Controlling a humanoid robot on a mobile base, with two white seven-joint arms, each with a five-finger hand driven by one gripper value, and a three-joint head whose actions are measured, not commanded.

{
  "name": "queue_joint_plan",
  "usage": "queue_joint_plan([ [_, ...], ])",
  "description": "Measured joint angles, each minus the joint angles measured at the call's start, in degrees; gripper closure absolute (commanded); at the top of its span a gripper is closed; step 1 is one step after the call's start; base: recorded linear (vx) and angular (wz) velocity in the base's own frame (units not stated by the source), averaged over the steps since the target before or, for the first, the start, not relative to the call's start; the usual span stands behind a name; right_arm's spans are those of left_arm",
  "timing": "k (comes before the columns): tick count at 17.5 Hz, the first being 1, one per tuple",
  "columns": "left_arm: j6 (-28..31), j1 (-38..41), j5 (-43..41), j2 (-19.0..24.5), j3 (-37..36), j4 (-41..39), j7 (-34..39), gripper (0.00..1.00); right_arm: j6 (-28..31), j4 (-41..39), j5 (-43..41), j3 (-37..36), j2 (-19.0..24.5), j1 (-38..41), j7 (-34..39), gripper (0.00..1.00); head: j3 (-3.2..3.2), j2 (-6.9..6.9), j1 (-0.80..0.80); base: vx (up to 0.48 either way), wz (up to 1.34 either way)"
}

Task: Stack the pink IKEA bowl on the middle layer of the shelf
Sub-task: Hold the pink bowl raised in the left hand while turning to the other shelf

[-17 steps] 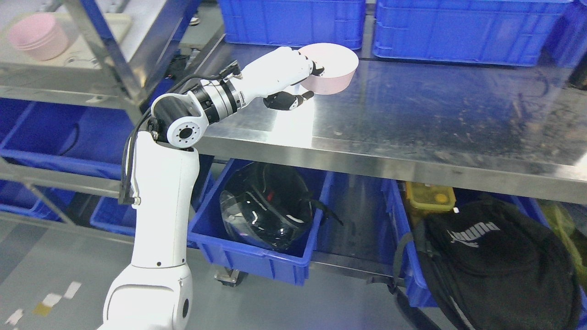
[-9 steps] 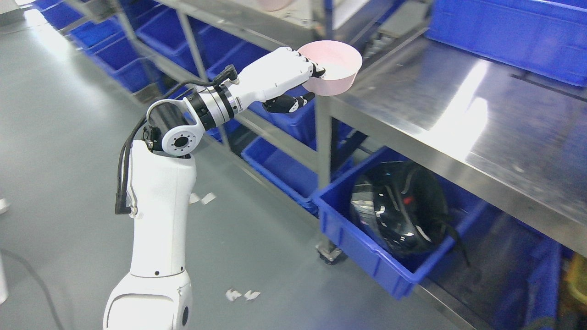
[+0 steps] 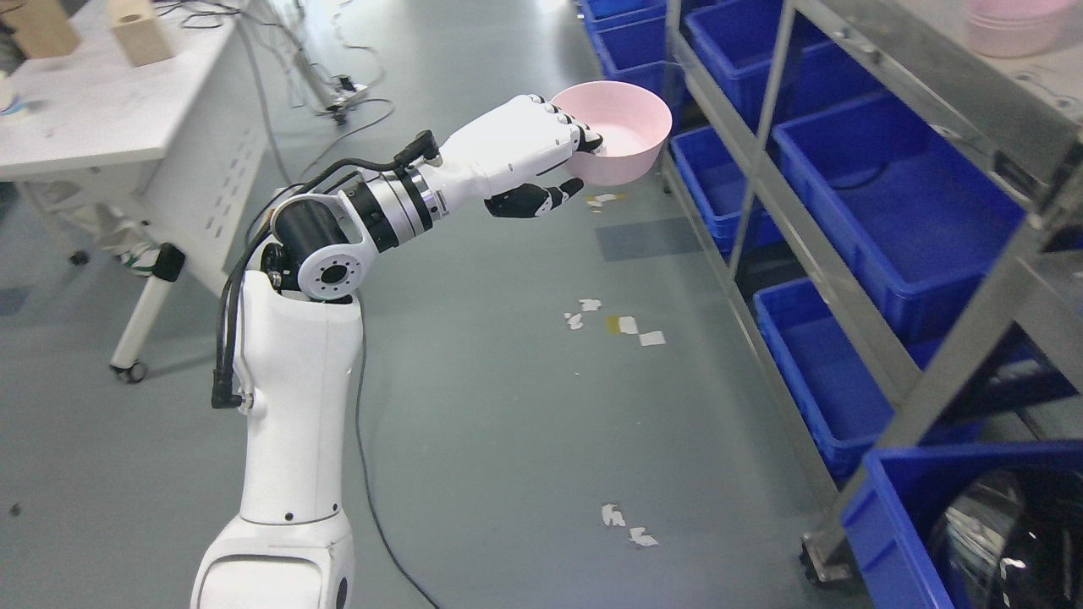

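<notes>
Left hand point(image 3: 541, 161) closed on my pink bowl point(image 3: 622, 135), fingers over its near rim, bowl upright in the air above the floor, just left of the shelf point(image 3: 854, 279), more pink bowls point(image 3: 1011, 24) stacked at its top right corner.

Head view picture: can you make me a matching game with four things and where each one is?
Things:
1. pink bowl
2. stack of pink bowls
3. white table
4. black helmet

Places:
A. top left of the picture
B. in a blue bin, bottom right
C. held in the left hand, up in the air above the floor
D. on the steel shelf, top right corner

Pairs: 1-C, 2-D, 3-A, 4-B
</notes>
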Motion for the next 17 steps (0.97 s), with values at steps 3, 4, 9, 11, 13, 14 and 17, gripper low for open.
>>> queue_joint_plan([
  [3, -0.98, 1.10, 0.96, -0.01, -0.66, -0.84, 0.01, 0.99, 0.00, 0.00, 0.00, 0.00, 0.00, 0.02, 0.06, 0.00, 0.00, 0.00, 0.00, 0.124, 0.55],
  [4, -1.13, 1.35, 1.15, -0.01, -0.80, -1.04, 0.01, 0.99, 0.00, 0.00, 0.00, 0.00, 0.00, 0.02, 0.12, 0.00, 0.00, 0.00, 0.00, 0.174, 0.31],
  [9, -1.39, 2.25, 1.93, -0.01, -1.45, -1.84, 0.01, 0.99, 0.00, 0.00, 0.00, 0.00, 0.00, 0.03, 0.30, 0.00, 0.00, 0.00, 0.00, 0.234, 0.02],
  [11, -1.46, 2.51, 2.17, -0.01, -1.68, -2.09, 0.02, 0.99, 0.00, 0.00, 0.00, 0.00, 0.00, 0.03, 0.04, 0.00, 0.00, 0.00, 0.00, 0.287, -0.13],
  [13, -1.46, 2.71, 2.35, -0.01, -1.90, -2.34, 0.02, 0.99, 0.00, 0.00, 0.00, 0.00, 0.00, 0.03, -0.07, 0.00, 0.00, 0.00, 0.00, 0.301, -0.09],
  [14, -1.47, 2.75, 2.40, -0.01, -1.96, -2.42, 0.02, 0.99, 0.00, 0.00, 0.00, 0.00, 0.00, 0.03, -0.07, 0.00, 0.00, 0.00, 0.00, 0.314, -0.05],
  [17, -1.47, 2.89, 2.52, -0.01, -2.17, -2.64, 0.02, 0.98, 0.00, 0.00, 0.00, 0.00, 0.00, 0.02, -0.07, 0.00, 0.00, 0.00, 0.00, 0.321, 0.03],
])
